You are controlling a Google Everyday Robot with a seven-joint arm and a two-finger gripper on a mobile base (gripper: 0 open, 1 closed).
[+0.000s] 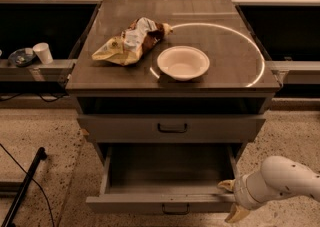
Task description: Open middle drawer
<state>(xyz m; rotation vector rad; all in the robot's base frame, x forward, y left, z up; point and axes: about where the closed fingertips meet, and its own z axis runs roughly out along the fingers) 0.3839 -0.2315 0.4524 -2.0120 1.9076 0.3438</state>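
Observation:
The middle drawer [165, 202] is a wide, shallow grey drawer, pulled out toward me with its dark inside showing and a small black loop handle [175, 210] on its front. The taller-fronted drawer [125, 128] above it is closed. The lowest drawer is out of view below. My gripper [231, 200], on a white arm [280, 181] coming in from the lower right, is at the right end of the open drawer's front. Its two yellowish fingers are spread apart, one [226, 185] above the front edge and one below it.
On the cabinet top [225, 66] lie a crumpled snack bag [131, 41] and a white bowl [183, 62]. A white cup [43, 52] stands on a ledge at the left. A black pole [22, 188] leans on the floor at the lower left.

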